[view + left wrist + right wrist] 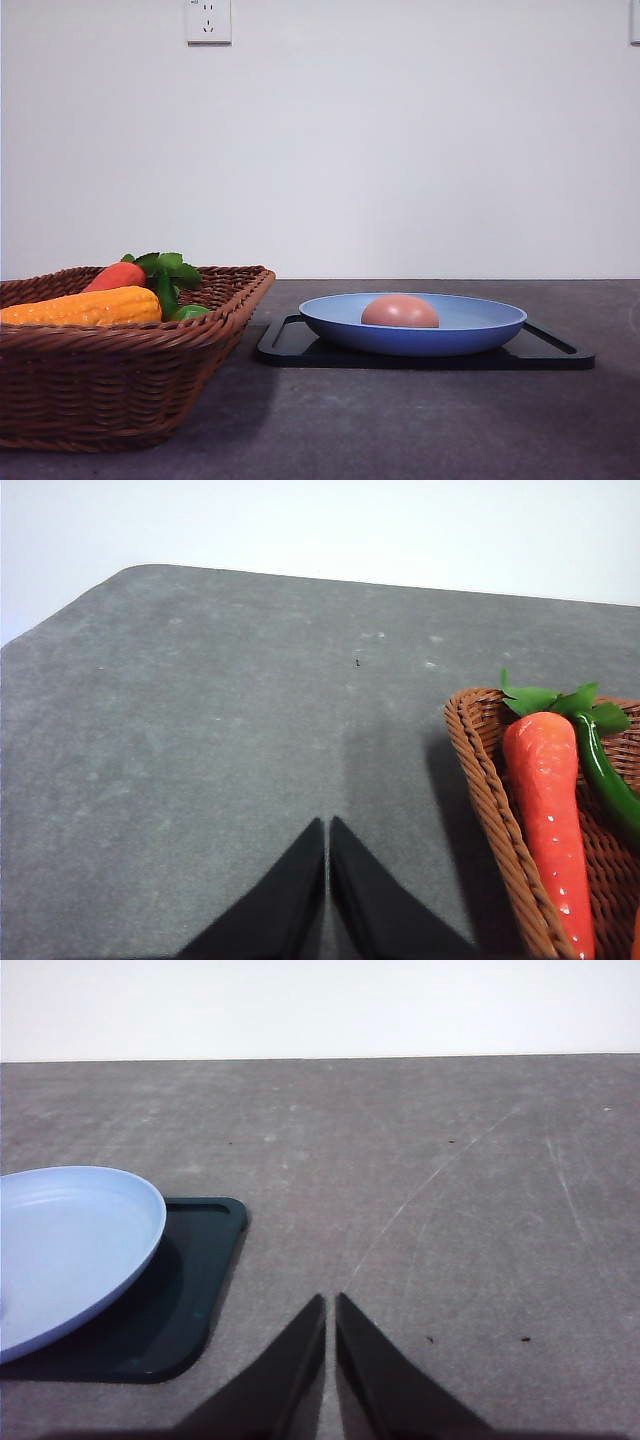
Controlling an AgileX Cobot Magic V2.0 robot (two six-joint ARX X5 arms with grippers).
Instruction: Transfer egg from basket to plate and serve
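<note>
Front view: the smooth pinkish-brown oval egg lies in the round blue plate on the flat black tray, just beside the dark brown woven wicker basket.

Left wrist view: the left gripper, jaws pressed together and empty, hangs over bare grey table beside the basket's rim.

Right wrist view: the right gripper, likewise closed and empty, sits over open table near the tray's corner.
</note>
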